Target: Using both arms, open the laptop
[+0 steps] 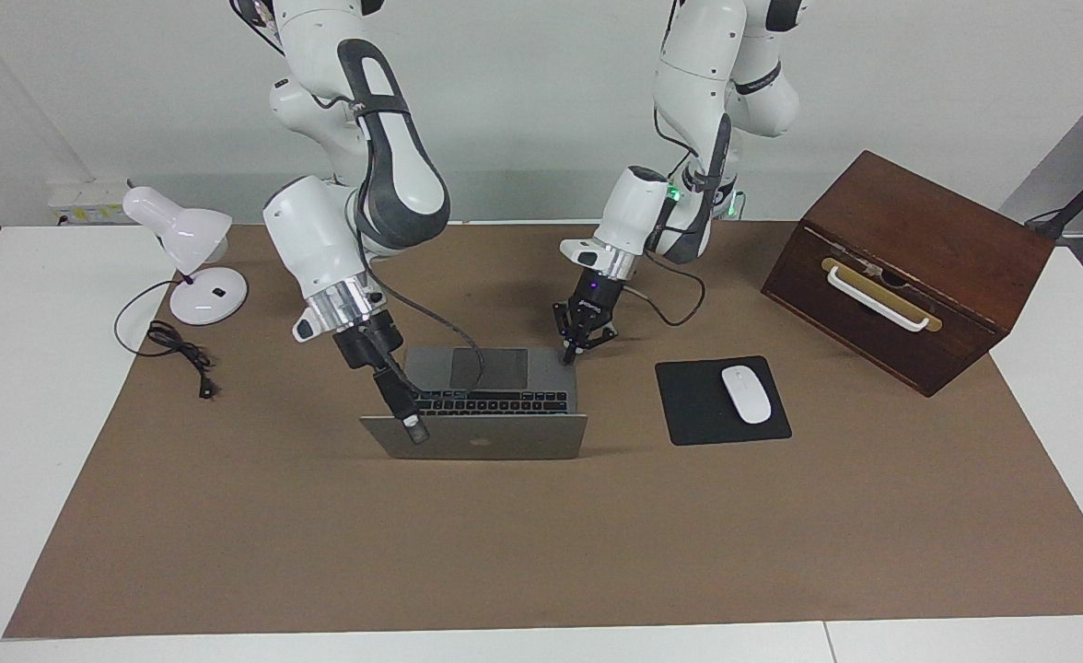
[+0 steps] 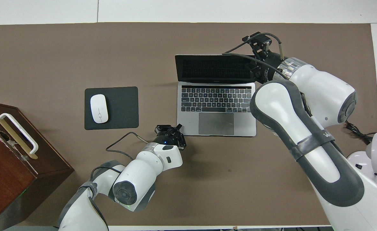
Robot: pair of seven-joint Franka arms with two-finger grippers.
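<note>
The laptop (image 1: pixel 477 405) sits open in the middle of the brown mat (image 1: pixel 541 543), its lid tipped back. The right gripper (image 1: pixel 415 429) rests on the lid's top edge at the right arm's end; I cannot tell how wide it is. The left gripper (image 1: pixel 570 354), pinched tight and holding nothing, presses the laptop's corner nearest the robots. The mouse pad (image 1: pixel 689 405) with its mouse (image 1: pixel 746 393) lies beside the laptop.
</note>
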